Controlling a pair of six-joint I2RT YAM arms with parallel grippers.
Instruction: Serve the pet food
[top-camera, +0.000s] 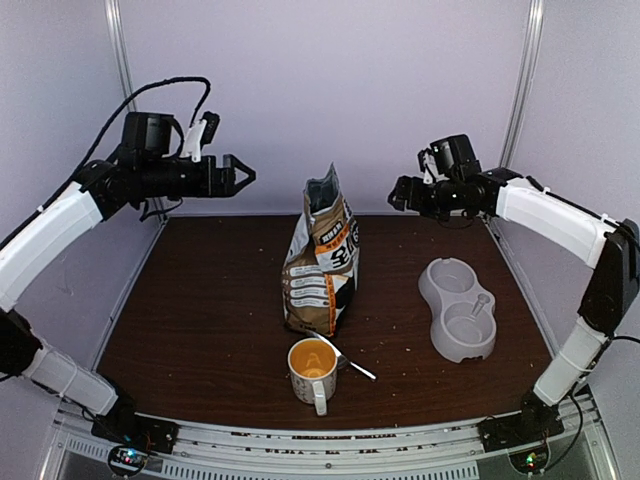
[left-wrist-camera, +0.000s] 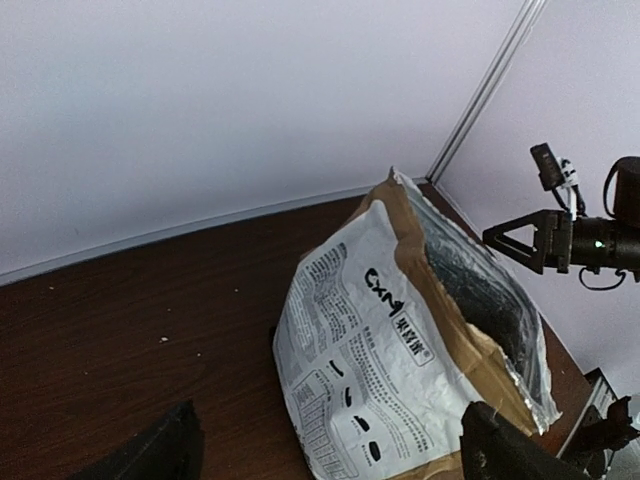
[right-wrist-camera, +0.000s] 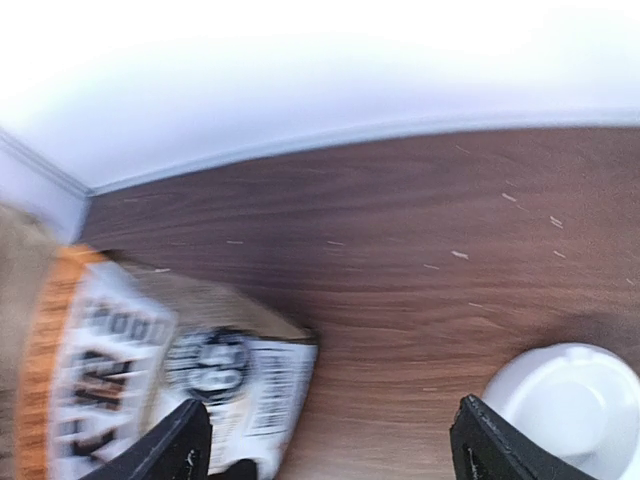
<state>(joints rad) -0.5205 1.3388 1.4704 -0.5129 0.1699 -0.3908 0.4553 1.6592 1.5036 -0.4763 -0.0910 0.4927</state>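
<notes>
One pet food bag stands upright and open-topped at the middle of the table. Near it are one mug, one spoon and one double-bowl feeder. The bag sits between two raised pincers, the left gripper and the right gripper. Both are spread wide, empty and well apart from it.

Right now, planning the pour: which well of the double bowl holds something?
The well nearer the robot: a small white piece lies in it; the farther well looks empty.
</notes>
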